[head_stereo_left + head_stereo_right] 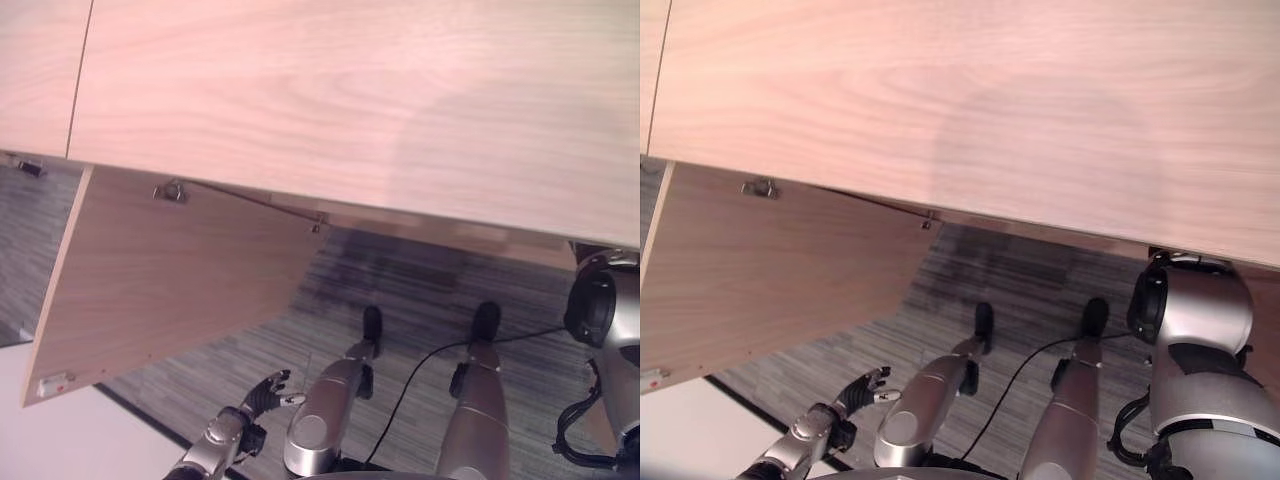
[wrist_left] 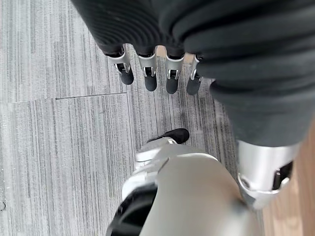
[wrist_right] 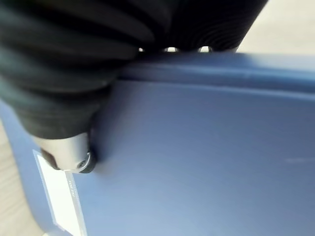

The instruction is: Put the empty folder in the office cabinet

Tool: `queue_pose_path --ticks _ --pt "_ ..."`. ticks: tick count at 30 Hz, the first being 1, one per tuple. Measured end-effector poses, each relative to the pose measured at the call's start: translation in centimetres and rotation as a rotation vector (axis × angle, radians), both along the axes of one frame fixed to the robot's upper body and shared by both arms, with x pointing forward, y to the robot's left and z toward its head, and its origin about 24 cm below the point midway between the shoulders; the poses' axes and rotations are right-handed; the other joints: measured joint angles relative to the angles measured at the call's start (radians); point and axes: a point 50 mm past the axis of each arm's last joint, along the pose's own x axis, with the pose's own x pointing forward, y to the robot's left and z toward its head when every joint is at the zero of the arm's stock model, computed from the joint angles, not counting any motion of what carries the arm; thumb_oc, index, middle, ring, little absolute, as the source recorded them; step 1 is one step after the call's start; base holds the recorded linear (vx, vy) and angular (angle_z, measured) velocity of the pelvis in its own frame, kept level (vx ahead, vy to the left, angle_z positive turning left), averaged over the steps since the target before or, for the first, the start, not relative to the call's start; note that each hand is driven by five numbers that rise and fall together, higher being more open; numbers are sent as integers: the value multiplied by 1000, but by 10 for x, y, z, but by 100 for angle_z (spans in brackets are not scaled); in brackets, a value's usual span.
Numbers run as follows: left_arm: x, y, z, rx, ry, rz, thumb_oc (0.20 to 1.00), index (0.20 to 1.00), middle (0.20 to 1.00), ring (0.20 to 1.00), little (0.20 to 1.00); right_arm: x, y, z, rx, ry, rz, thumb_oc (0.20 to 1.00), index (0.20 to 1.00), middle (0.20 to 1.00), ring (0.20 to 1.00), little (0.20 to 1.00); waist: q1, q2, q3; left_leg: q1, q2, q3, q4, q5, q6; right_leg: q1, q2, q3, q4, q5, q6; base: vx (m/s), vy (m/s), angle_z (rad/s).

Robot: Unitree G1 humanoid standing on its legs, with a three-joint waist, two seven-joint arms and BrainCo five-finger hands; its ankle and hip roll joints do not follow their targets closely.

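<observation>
One cabinet door [image 1: 170, 280] hangs open at the left, under the wooden cabinet top [image 1: 380, 100]. Low beside it the left hand [image 1: 265, 392] hangs over the grey carpet [image 2: 59, 147], fingers [image 2: 150, 78] straight and relaxed, holding nothing. At the right, in its wrist view, the right hand [image 3: 74, 93] grips one blue folder [image 3: 206, 157], thumb pressed on the face and fingers hooked over the top edge. The likely risk: carried near the cabinet top, the folder could knock the wood and twist in that shallow pinch. Count: one folder, two open doors, two hands
</observation>
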Motion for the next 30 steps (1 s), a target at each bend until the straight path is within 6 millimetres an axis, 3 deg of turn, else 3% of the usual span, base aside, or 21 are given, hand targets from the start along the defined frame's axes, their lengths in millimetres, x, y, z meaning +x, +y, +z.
queue_pose_path --ticks 7,11,13,16,17,18,19,20,22,24,30 --pt "13 4 6 34 -48 47 1000 1000 1000 1000 1000 5 9 21 12 17 1 200 200 200 200 200 -2 -35 26 -199 11 -22 275 -110 -4 -170 -1 24 203 -90 -12 -4 -79 6" --pt "35 3 19 32 -122 71 1000 1000 1000 1000 1000 10 18 45 -23 -5 20 200 200 200 200 200 -3 -55 39 -308 33 -27 401 -152 -4 -252 17 28 262 -101 -18 40 -80 -8" --pt "44 2 24 29 -151 82 1000 1000 1000 1000 1000 11 21 54 -38 -9 27 200 200 200 200 200 -1 -64 46 -350 45 -32 440 -173 -11 -283 21 24 294 -151 -9 3 -46 -5" --pt "56 1 32 19 -189 98 1000 1000 1000 1000 1000 13 27 63 -74 -9 36 200 200 200 200 200 -15 -81 58 -424 51 -57 523 -195 -10 -337 31 20 346 -164 -3 37 -53 3" --pt "57 5 34 18 -199 121 1000 1000 1000 1000 1000 16 33 68 -81 -9 45 200 200 200 200 200 -15 -96 65 -457 71 -48 568 -206 -19 -391 35 25 516 -229 -34 -12 -35 16" --pt "57 21 37 61 -207 139 1000 1000 1000 1000 1000 19 43 74 -76 -34 53 200 200 200 200 200 -40 -139 65 -518 55 -73 663 -241 -37 -398 49 38 646 -350 -91 1 -33 -9" --pt "58 25 37 81 -201 160 1000 1000 1000 1000 1000 23 59 93 -89 -86 93 200 200 200 200 200 -40 -148 69 -578 69 -97 716 -251 -43 -445 83 40 653 -380 -81 2 -28 -7" --pt "62 31 34 112 -181 185 1000 1000 1000 1000 1000 26 69 104 -113 -133 127 200 200 200 200 200 -54 -156 77 -610 73 -99 748 -252 -42 -479 86 44 677 -376 -87 6 -26 -31" --pt "71 28 39 115 -201 197 1000 1000 1000 1000 1000 26 72 111 -160 -160 137 200 200 200 200 200 -58 -161 82 -642 74 -99 769 -254 -38 -507 92 49 690 -367 -88 1 -24 -14" --pt "80 29 45 116 -224 215 1000 1000 1000 1000 1000 26 73 110 -175 -153 143 200 200 200 200 200 -59 -165 84 -659 84 -101 785 -254 -38 -513 100 49 678 -348 -86 2 -18 -16" --pt "80 31 44 115 -217 255 1000 1000 1000 1000 1000 29 76 107 -177 -135 156 200 200 200 200 200 -78 -167 83 -672 87 -99 817 -264 -21 -511 101 50 680 -344 -83 1 -5 -2"
